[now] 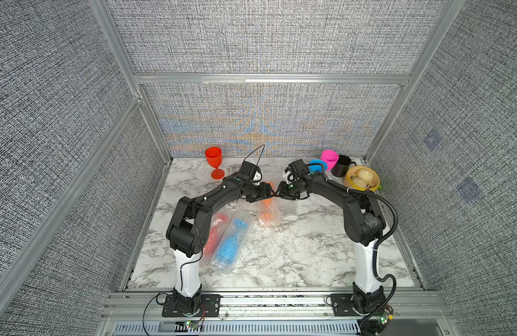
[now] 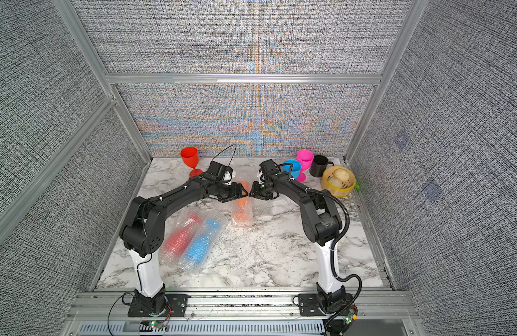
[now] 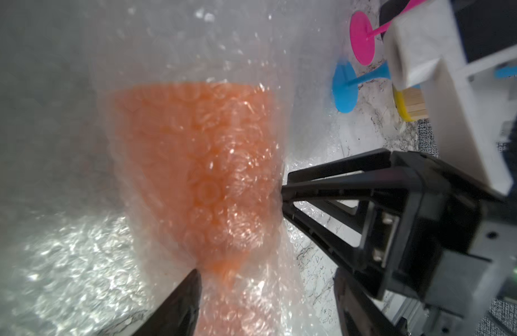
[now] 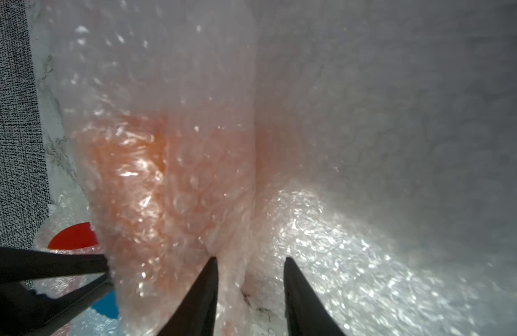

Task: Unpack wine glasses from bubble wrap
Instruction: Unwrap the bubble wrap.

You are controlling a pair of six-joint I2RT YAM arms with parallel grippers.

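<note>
Showing an orange plastic goblet (image 3: 199,163) sheathed in clear bubble wrap (image 3: 216,52), midway across the white marbled tabletop (image 1: 295,247).
Jaws of the left gripper (image 3: 266,273) stand apart astride the wrapped stem; those of the right gripper (image 4: 250,259) stand parted about a fold of wrap.

orange goblet (image 3: 199,163): blurred through bubble wrap (image 3: 76,261) | foot: cannot tell

The left tool (image 1: 269,194) and right tool (image 1: 280,194) meet over the far end of a bubble-wrapped orange plastic goblet (image 1: 268,211). A wrapped red plastic goblet (image 1: 218,220) and a wrapped blue plastic goblet (image 1: 232,241) lie to its left.
</note>
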